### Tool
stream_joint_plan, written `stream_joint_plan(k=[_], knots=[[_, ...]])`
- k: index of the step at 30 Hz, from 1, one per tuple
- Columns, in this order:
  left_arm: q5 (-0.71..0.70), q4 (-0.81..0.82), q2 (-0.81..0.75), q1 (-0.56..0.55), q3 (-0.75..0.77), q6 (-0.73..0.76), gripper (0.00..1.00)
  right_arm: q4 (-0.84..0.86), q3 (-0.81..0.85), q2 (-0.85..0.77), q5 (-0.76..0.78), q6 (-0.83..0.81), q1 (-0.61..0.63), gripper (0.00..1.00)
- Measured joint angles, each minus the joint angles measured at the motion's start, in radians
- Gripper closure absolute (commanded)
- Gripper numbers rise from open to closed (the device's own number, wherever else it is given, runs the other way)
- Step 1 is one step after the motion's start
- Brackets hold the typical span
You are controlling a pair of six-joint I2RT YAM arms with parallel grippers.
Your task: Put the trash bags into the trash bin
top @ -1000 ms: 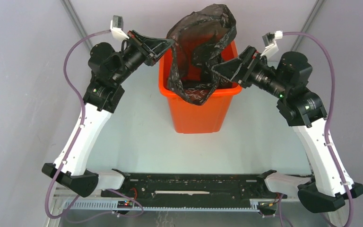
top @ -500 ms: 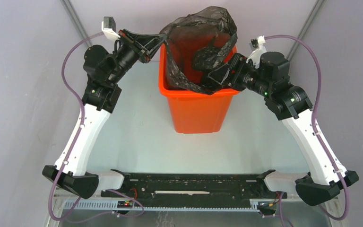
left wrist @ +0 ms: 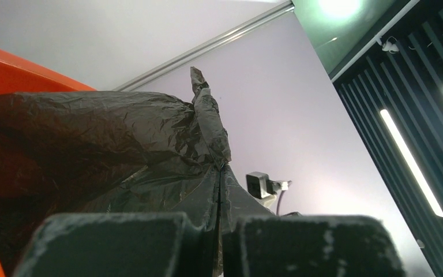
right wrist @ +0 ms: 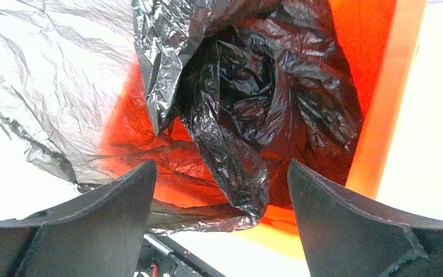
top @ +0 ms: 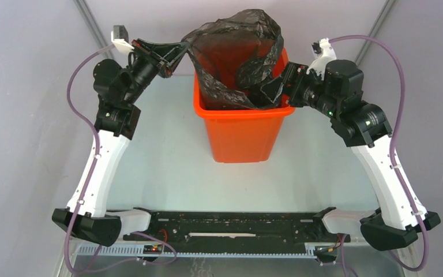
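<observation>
The orange trash bin point(top: 239, 135) stands mid-table. A black trash bag point(top: 236, 52) lies partly inside it and balloons above its rim. My left gripper point(top: 180, 51) is shut on the bag's upper left edge, above the bin's left rim; in the left wrist view point(left wrist: 221, 173) the film point(left wrist: 92, 138) is pinched between the closed fingers. My right gripper point(top: 270, 92) is open at the bin's right rim. In the right wrist view point(right wrist: 221, 164) its fingers point(right wrist: 92, 213) straddle crumpled bag film point(right wrist: 248, 98) inside the bin point(right wrist: 392, 86) without touching it.
Grey walls enclose the table on the left, right and back. The arms' black base rail point(top: 236, 222) runs along the near edge. Purple cables point(top: 81, 75) loop beside both arms.
My left gripper has pulled the bag's edge to the left. The bag part that hung over the bin's front rim now lies inside. The right gripper has turned and moved closer to the rim.
</observation>
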Motion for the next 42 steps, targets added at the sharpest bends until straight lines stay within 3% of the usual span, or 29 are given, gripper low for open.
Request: stream_joint_plan(k=[9,11,16,20,24,29,32,36,40,42], knots=[[0.029,0.076,-0.018,0.035,-0.050,-0.075,1.00,0.069,-0.035,-0.043,-0.050,-0.083,-0.022,0.11],[0.034,0.092,-0.016,0.036,-0.051,-0.095,1.00,0.108,-0.082,-0.045,-0.081,-0.086,-0.021,0.18],[0.052,0.122,-0.016,0.060,-0.051,-0.121,1.00,0.125,-0.103,0.021,-0.121,-0.064,-0.026,0.55],[0.065,0.126,-0.016,0.113,-0.051,-0.125,1.00,0.029,0.049,0.101,-0.145,-0.016,-0.050,0.70],[0.067,0.124,-0.030,0.166,-0.077,-0.120,1.00,-0.018,0.158,0.058,-0.176,0.029,-0.118,0.73],[0.079,0.091,-0.090,0.189,-0.181,-0.101,1.00,-0.048,0.030,-0.142,-0.227,0.061,-0.251,0.77],[0.086,0.012,-0.111,0.189,-0.197,-0.046,1.00,-0.080,-0.029,-0.208,-0.289,0.093,-0.335,0.61],[0.095,-0.101,-0.146,0.191,-0.197,0.034,0.98,-0.091,-0.060,-0.200,-0.357,0.110,-0.380,0.62],[0.109,-0.204,-0.210,0.191,-0.198,0.100,0.96,-0.055,-0.164,-0.202,-0.442,0.167,-0.382,1.00],[0.109,-0.233,-0.253,0.191,-0.212,0.126,0.96,-0.024,-0.239,-0.216,-0.487,0.217,-0.382,1.00]])
